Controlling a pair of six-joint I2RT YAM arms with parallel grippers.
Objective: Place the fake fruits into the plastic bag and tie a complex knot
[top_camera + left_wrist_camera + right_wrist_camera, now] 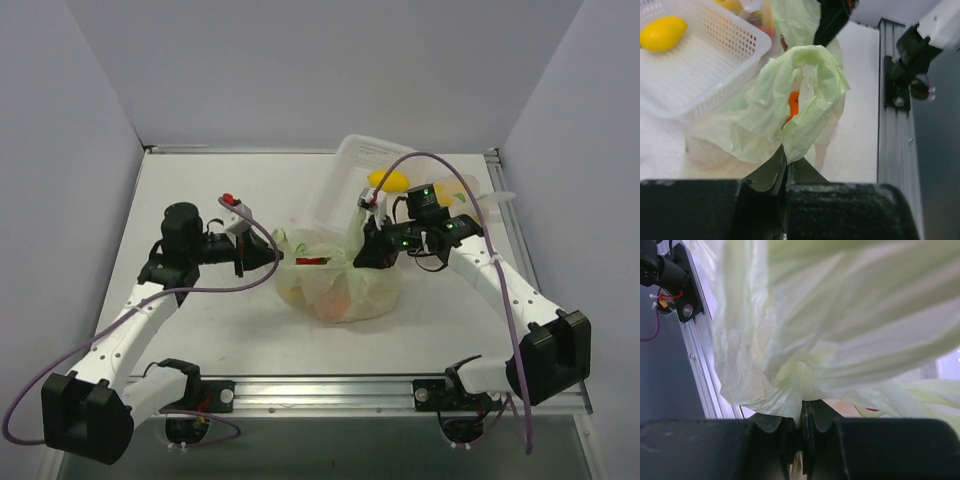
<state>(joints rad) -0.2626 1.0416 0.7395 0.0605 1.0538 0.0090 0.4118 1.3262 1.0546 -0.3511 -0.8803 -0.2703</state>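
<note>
White arms (pixel 130 325), black joints (pixel 85 415), looping purple cables (pixel 432 154), green lights (pixel 427 190).

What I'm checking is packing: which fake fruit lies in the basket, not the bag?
The yellow lemon, lying bare in the white basket; the orange fruit instead shows through the pale green bag.

- Top view: soft, even light from above. The white desk (pixel 210 200) is bright, with only faint shadows beneath the arms.
- Ahead of the left tool (pixel 785 170), the plastic bag (pixel 805 85) is sharp and glows with light through its film; the tool itself is dark and blurred.
- Close against the right tool (pixel 802 415), the bag film is out of focus and washed pale.
</note>
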